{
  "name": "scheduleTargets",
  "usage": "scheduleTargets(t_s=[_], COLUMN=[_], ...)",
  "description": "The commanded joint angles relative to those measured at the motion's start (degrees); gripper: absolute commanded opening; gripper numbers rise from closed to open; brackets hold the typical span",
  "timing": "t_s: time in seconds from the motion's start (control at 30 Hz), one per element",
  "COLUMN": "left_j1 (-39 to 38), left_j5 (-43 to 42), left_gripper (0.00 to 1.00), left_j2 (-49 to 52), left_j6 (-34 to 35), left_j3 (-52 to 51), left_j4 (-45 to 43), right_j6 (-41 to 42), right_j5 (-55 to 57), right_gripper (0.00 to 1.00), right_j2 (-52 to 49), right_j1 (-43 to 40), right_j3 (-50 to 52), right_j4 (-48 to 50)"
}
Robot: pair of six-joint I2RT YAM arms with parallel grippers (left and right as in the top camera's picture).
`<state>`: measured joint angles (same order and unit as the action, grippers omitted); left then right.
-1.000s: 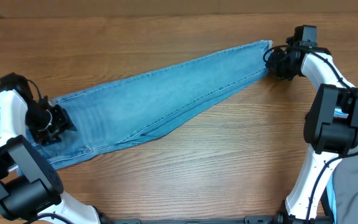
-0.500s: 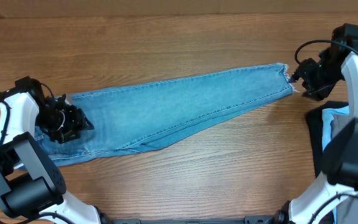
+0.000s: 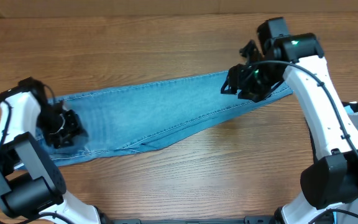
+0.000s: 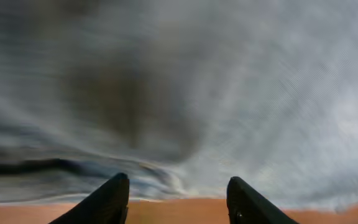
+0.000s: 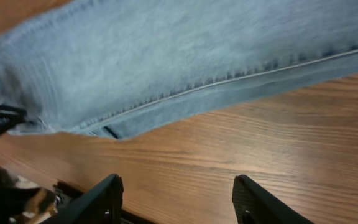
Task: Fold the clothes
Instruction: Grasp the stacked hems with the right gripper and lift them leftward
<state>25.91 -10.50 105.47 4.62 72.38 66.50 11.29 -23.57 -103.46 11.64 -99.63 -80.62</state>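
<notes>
The bench (image 3: 179, 180) carries a stack of other cloths at the right edge and the jeans (image 3: 160, 109), which lie flat in one long slanting strip. One leg seems to rest on the other, so a lengthwise fold looks already made. No crosswise fold shows: the strip is at full length, with its wide end low on the left and its narrow end high on the right. By that reading the task is perhaps a third done, and bringing the ends together, probably twice, is still to do.

The right pincer (image 3: 235, 84) hangs over the narrow end of the jeans. In its wrist view the right pincer (image 5: 178, 183) has its jaws wide apart, with only bare wood between them and the denim just beyond, so it holds nothing. The left pincer (image 3: 67, 127) sits over the wide end of the jeans. Its wrist view is blurred, but the left pincer (image 4: 179, 183) shows its jaws spread too, close above the cloth, with no fold visibly caught.

A stitched seam (image 5: 229, 79) runs along the jeans' near edge.
</notes>
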Motion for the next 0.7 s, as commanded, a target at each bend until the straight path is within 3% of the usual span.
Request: scheduleTargets(t_s=[0.0,0.1,0.23,0.37,0.5,0.67], left_j1=[6.08,9.2,9.33,6.05,1.29,-2.86], left_j5=[3.43,1.16,-9.38,-10.19,-10.1,-9.86], left_gripper=[0.57,0.56,0.52,0.57,0.61,0.64], left_j2=[-1.73,-1.7,-1.7,-1.7,-1.7,-1.7], left_j6=[3.37,4.24,-2.54,-4.28,-6.01,-7.23], left_j3=[0.0,-0.26,-2.58,-4.44,-4.66,-4.66], left_j4=[-2.27,-4.13,-7.32,-9.4,-10.32,-10.54], right_j6=[0.46,3.32,5.07,4.46,-5.79,-5.79], right_j5=[4.92,11.76,13.88,13.6,3.54,4.28], right_gripper=[0.65,0.66,0.66,0.71,0.8,0.81], right_j2=[0.59,0.57,-1.42,-6.16,-13.31,-20.33], right_j1=[0.28,-1.29,-10.03,-20.37,-28.87,-31.93], right_j3=[0.33,1.22,3.87,5.66,5.66,5.66], right_j4=[0.42,2.43,7.89,13.79,22.05,28.68])
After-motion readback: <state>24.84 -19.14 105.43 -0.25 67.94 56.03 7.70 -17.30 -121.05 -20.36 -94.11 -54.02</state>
